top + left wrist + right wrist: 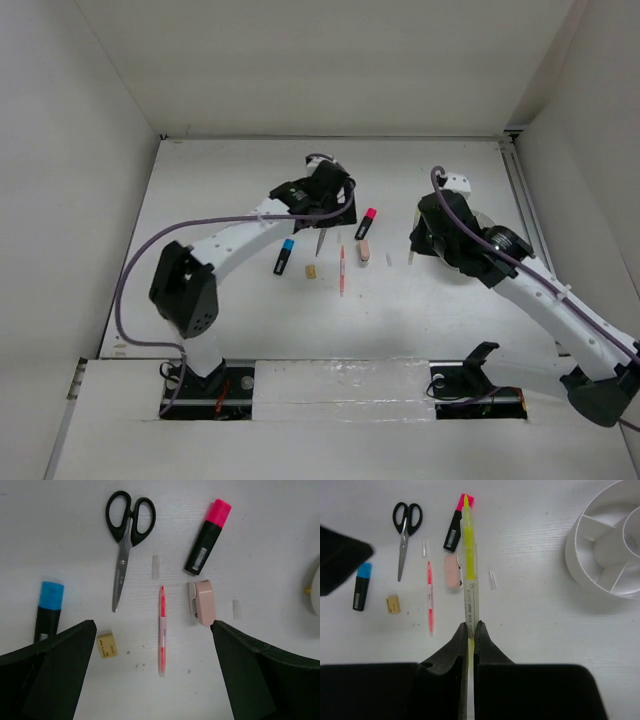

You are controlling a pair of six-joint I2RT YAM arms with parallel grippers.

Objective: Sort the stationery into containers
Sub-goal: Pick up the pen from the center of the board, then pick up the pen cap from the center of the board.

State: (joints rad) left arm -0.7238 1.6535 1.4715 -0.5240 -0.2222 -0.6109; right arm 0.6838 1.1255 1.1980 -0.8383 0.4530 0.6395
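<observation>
Pinches the light, stiff, likely slippery stick (467, 565) around its middle in the closed right claw (470, 625), with left claw (152, 625) spread wide over the pen (161, 640).

The white tub (574, 562) is cut off by the right-wrist view's edge.

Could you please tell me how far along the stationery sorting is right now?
Nothing looks sorted yet: the visible compartments of the white tub are empty. In hand: the right gripper clamps the yellow highlighter. Left to do: the scissors, blue-capped marker, pink-capped marker, red pen, tan eraser and pink mini stapler lie on the table below the open left gripper.
</observation>
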